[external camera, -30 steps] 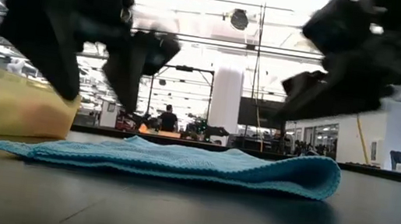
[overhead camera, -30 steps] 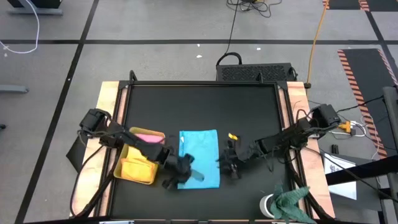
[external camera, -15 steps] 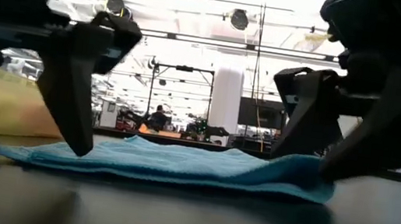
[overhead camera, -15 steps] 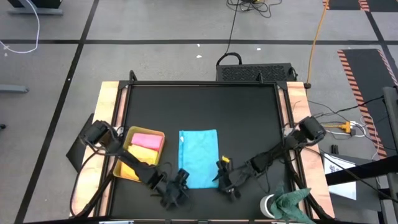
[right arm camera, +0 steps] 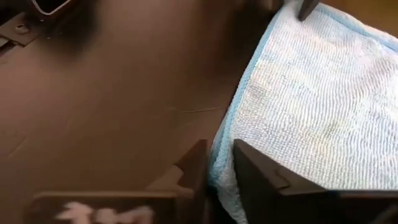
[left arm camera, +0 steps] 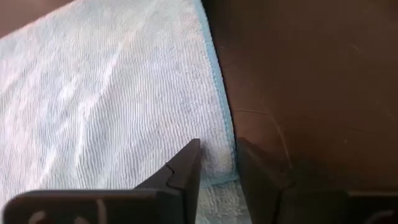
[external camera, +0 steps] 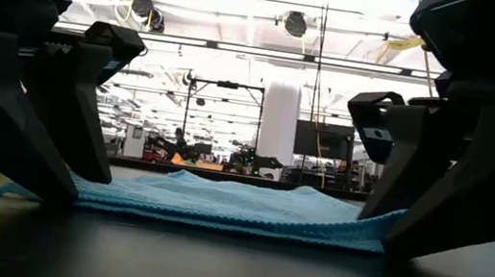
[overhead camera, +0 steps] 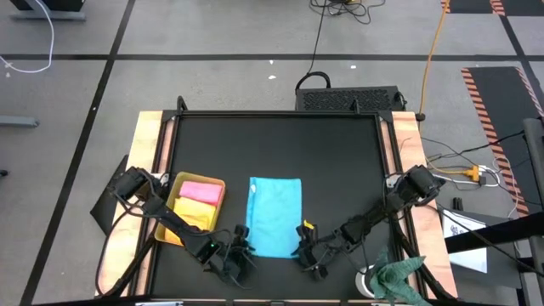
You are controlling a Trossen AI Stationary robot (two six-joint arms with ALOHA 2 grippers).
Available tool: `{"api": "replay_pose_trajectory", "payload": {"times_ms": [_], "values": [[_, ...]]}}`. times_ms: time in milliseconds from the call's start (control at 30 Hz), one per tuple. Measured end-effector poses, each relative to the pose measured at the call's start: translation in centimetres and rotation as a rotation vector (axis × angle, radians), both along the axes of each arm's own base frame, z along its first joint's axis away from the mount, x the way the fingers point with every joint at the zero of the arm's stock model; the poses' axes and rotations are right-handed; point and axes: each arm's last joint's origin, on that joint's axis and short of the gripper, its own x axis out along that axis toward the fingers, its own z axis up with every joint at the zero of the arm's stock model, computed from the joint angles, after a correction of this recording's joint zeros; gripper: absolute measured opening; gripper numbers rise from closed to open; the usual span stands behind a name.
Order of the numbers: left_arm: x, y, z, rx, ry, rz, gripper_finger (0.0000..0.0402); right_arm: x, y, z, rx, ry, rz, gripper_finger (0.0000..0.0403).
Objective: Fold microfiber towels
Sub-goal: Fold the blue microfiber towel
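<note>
A light blue microfiber towel (overhead camera: 274,215) lies flat on the black table as a folded strip that runs from far to near. My left gripper (overhead camera: 240,248) is at its near left corner and my right gripper (overhead camera: 303,248) at its near right corner, each still open around that corner. In the low view the left fingers (external camera: 62,146) and right fingers (external camera: 414,196) stand down at the towel's two ends. A pink towel (overhead camera: 198,190) and a yellow towel (overhead camera: 189,218) lie in the tray (overhead camera: 172,204) to the left. My left gripper has the blue towel's near left corner (left arm camera: 221,163) between its two open fingers, across the folded edge. The fingers slant down from the near left. The towel lies flat on the table. My right gripper has the towel's near right corner (right arm camera: 221,163) between its two open fingers, over the thick side edge. The fingers slant down from the near right. The towel rests on the table, slack.
A dark green cloth (overhead camera: 396,274) lies by a white round thing (overhead camera: 367,280) at the near right corner. Bare black table (overhead camera: 280,144) stretches beyond the towel's far end. Wooden rails (overhead camera: 153,144) border the table's sides.
Both grippers have gone toward the table's near edge and down, from over the towel's middle to its two near corners. Their fingers have then narrowed around those corners. The towel has stayed flat.
</note>
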Motion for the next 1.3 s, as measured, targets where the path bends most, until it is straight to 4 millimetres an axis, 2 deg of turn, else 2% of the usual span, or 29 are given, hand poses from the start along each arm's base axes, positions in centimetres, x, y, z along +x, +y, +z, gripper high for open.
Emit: {"api": "replay_pose_trajectory", "payload": {"times_ms": [167,267,400,600,700,800,933,1167,1300], "values": [[0.0,0.0,-0.1,-0.021,0.015,-0.008,0.0057,-0.2,0.2,0.0,0.005,0.002,0.0,0.001],[0.0,-0.1,0.1,-0.071,0.022,0.004,0.0012,-0.5,0.5,0.7,0.04,-0.004,-0.02,0.001],[-0.2,-0.3,1.3,-0.164,0.018,0.015,0.0011,-1.0,1.3,2.9,0.142,-0.052,-0.038,0.0007],[-0.8,0.1,6.4,-0.316,-0.097,0.061,0.001,-2.2,1.7,7.1,0.247,-0.138,-0.088,0.0004],[-1.0,1.0,9.0,-0.362,-0.164,0.075,0.0014,-3.0,1.1,8.8,0.259,-0.151,-0.157,0.0002],[-0.9,2.4,10.8,-0.374,-0.208,0.09,0.0009,-3.7,0.2,9.9,0.249,-0.152,-0.258,0.0002],[0.2,4.9,11.0,-0.312,-0.207,0.138,0.0008,-4.0,-1.6,10.3,0.206,-0.122,-0.4,0.0002],[2.5,10.2,8.7,-0.197,-0.1,0.305,0.0007,-3.0,-5.4,9.3,0.149,-0.037,-0.594,0.0002],[2.9,12.1,8.4,-0.176,-0.076,0.378,0.0009,-2.5,-7.4,8.9,0.126,-0.018,-0.652,0.0002]]}}
